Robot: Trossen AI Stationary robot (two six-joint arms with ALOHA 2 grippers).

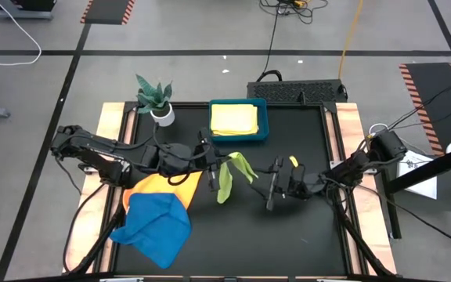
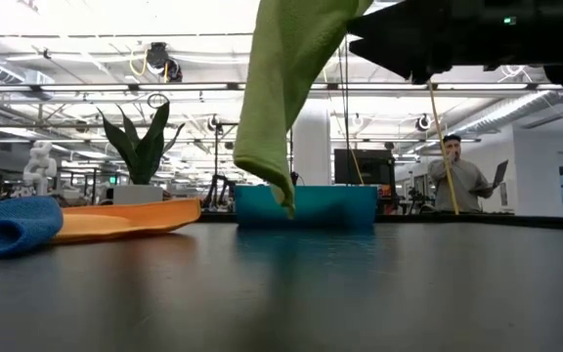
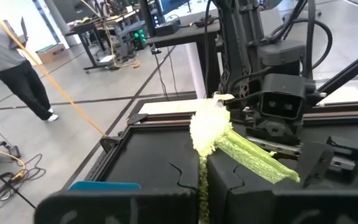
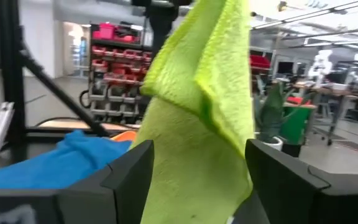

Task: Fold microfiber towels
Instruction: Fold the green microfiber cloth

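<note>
A lime green microfiber towel hangs over the middle of the black table, and my left gripper is shut on it. From the table's right side, my right gripper faces the towel, open. In the right wrist view the towel hangs between and beyond the two spread fingers; the high view shows a gap between them and the cloth. An orange towel and a blue towel lie flat at the near left. A folded yellow towel lies in the teal tray. My left gripper pinches a bunched part of the lime green towel between its two fingers, and a tuft sticks out past the fingertips. The fingers come nearly level from the table's left. The towel hangs below them in folds, its lowest tip clear of the table.
A potted plant stands at the far left beside the tray. The orange and blue towels cover the near left of the table. A person stands in the room beyond the table's far edge.
</note>
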